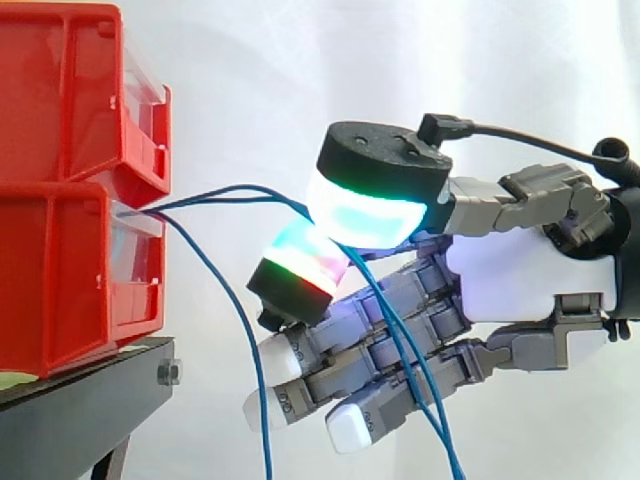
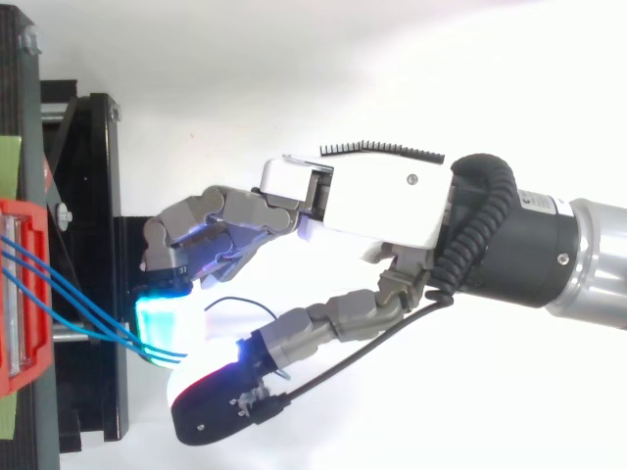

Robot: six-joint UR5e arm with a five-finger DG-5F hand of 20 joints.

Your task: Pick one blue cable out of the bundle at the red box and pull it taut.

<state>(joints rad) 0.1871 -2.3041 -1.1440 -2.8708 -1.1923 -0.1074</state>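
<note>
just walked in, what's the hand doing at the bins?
The robot's hand is working the blue cables that come out of the lower red bin on the black stand. It pinches them between two glowing fingertip pads. At least two strands seem to pass through the pinch, not one, then trail down past the fingers. From bin to pinch they run fairly straight. Another blue strand hangs loose from the bin.

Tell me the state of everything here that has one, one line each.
Stacked red plastic bins: upright on the black stand.
Thin blue cables: out of the lower bin, pinched partway; one hangs slack.
Robot hand: shut on those cables between glowing pads.
</note>
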